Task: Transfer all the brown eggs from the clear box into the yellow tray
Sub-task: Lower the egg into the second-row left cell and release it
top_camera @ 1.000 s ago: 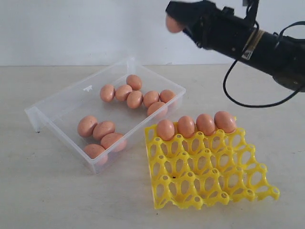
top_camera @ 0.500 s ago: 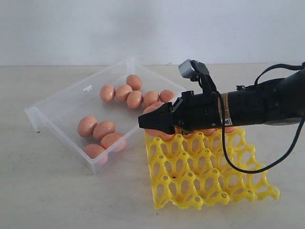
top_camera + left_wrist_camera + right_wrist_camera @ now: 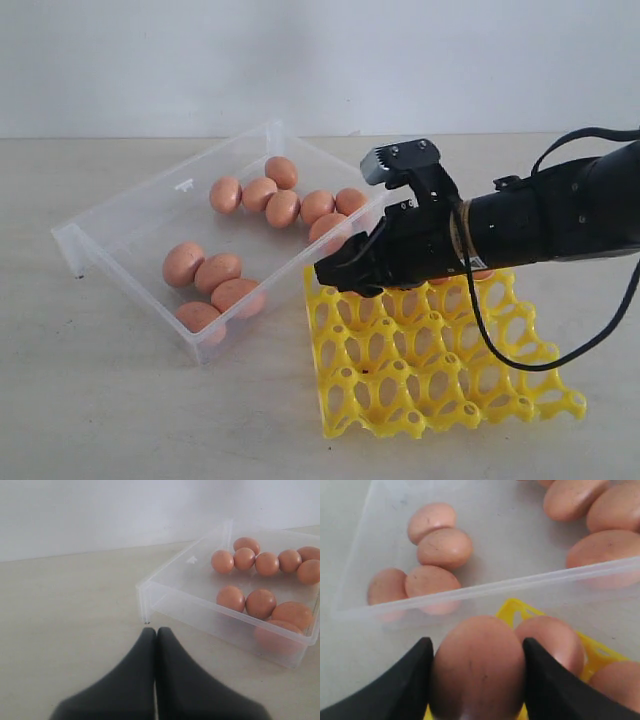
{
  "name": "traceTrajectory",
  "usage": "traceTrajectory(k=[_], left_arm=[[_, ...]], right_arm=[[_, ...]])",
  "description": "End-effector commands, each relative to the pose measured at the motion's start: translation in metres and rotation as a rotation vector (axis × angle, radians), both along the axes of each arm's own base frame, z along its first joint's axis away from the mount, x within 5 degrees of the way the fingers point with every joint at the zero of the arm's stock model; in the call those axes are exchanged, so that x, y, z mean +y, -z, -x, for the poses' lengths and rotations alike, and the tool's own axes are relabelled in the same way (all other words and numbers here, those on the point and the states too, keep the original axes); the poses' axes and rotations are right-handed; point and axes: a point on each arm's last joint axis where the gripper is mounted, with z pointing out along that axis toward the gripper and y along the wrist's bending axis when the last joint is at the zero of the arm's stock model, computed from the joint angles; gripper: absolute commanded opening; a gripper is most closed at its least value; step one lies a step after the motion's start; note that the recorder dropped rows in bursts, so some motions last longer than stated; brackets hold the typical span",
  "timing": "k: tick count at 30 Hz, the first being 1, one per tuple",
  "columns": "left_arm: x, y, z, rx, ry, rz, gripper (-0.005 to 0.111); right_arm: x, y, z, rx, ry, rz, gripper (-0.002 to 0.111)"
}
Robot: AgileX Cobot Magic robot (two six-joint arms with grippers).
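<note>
My right gripper [image 3: 341, 276] hangs low over the back-left corner of the yellow tray [image 3: 430, 372], next to the clear box [image 3: 150, 226]. In the right wrist view it [image 3: 476, 645] is shut on a brown egg [image 3: 477, 672], one black finger on each side. Just beyond the held egg, another egg [image 3: 555, 642] sits in the tray [image 3: 512, 611]. Several brown eggs [image 3: 283, 208] lie in two clusters in the box. The arm hides the tray's back row in the exterior view. My left gripper [image 3: 156, 631] is shut and empty over bare table, short of the box corner [image 3: 146, 605].
The box stands at an angle left of the tray, its near-right wall almost touching the tray's corner. A black cable [image 3: 520, 355] loops down from the right arm over the tray. Beige table runs in front and to the left, with a white wall behind.
The right arm has come down from high at the back, carrying the egg, to the tray's back-left corner. In the last half second it shifted slightly right. The left gripper shows no change.
</note>
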Motion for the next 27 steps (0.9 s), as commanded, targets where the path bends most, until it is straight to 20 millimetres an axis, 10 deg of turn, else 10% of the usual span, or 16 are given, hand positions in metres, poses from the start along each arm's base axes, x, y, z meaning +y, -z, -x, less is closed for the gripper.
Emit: traceTrajectory(k=[1, 27], left_arm=[[0.000, -0.001, 0.000, -0.008, -0.003, -0.002, -0.004], [0.000, -0.001, 0.000, -0.008, -0.003, -0.002, -0.004]], right_arm=[[0.012, -0.017, 0.014, -0.148, -0.060, 0.124, 0.000], [0.007, 0.007, 0.007, -0.037, 0.059, 0.189, 0.000]])
